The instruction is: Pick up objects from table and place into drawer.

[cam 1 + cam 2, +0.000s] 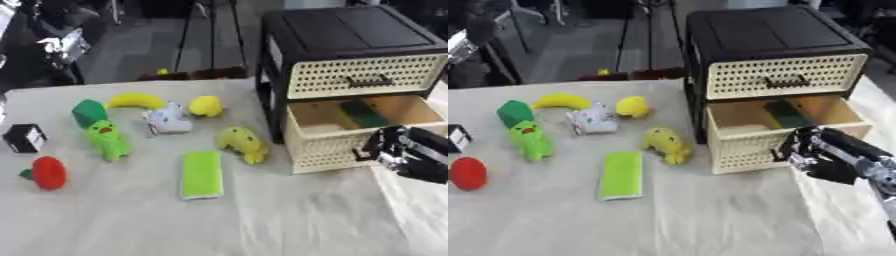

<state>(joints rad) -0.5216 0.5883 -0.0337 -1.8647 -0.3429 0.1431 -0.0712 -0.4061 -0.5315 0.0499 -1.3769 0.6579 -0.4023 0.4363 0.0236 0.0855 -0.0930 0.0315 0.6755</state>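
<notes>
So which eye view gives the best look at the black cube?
The left eye view: the black cube with its white label sits whole at the table's left edge. The right eye view cuts it off at the frame edge, leaving only a sliver.

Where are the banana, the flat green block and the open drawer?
banana (136,100): left eye view, middle of its curved yellow body.
flat green block (202,174): left eye view, centre of its top face.
open drawer (744,152): right eye view, its perforated cream front wall.

The right hand (802,150) sits at the open drawer's (750,150) front, a green object (787,114) inside.
</notes>
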